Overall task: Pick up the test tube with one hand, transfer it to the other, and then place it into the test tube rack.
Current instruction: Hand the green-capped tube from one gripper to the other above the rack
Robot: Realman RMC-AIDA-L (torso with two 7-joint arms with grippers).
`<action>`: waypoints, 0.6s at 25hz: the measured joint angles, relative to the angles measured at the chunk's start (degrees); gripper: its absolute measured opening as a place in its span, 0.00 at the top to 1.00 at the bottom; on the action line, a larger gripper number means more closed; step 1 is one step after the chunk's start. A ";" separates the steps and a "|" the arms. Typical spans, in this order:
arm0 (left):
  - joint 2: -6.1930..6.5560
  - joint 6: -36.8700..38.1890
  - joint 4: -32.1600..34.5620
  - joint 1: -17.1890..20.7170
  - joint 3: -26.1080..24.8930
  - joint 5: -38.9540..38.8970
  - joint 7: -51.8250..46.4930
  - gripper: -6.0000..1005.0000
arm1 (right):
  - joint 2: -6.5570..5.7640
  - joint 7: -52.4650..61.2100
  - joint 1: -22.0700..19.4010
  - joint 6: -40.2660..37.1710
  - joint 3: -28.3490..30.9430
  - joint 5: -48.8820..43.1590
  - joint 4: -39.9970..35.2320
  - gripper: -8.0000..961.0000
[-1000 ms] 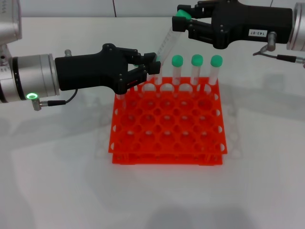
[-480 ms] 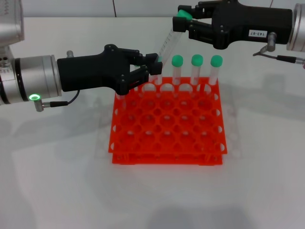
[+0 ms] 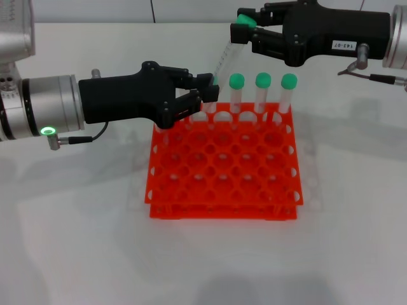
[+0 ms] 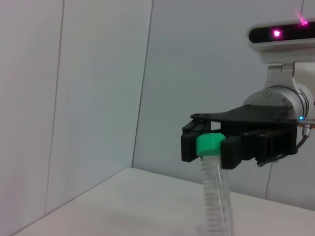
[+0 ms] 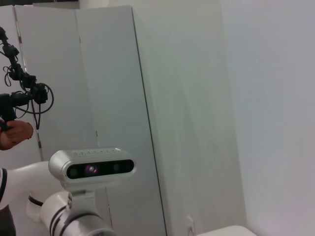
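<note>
Two black grippers are meeting at twelve o'clock of the bright orange-red plastic rack [image 3: 222, 162]: the labelled right gripper [image 3: 245, 28] is clamping its jaws on the green cap of the slim clear tube [image 3: 224, 58], while the unlabelled left gripper [image 3: 205, 89] is holding its jaws nearly shut around the tube's lower end.

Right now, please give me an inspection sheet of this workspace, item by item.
Surface: white table, bare around the rack.
Job's things: test tube held tilted above the orange-red test tube rack; several green-capped tubes upright in its far row.
Clutter: nothing seen.
Grippers: right gripper shut on the tube's cap end; left gripper at the tube's lower part, grip unclear.
Cables: thin cable at left wrist, another at right wrist.
Surroundings: pale wall panels.
</note>
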 joint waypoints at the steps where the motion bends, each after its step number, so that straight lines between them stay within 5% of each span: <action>1: 0.00 0.08 0.00 0.05 0.01 -0.02 -0.08 0.76 | 0.00 0.00 -0.01 0.03 0.01 -0.04 0.02 0.70; 15: 0.02 0.75 -0.01 0.84 -0.43 -1.01 -1.36 0.53 | 0.09 0.04 -0.41 -0.35 0.03 -0.04 -0.19 0.71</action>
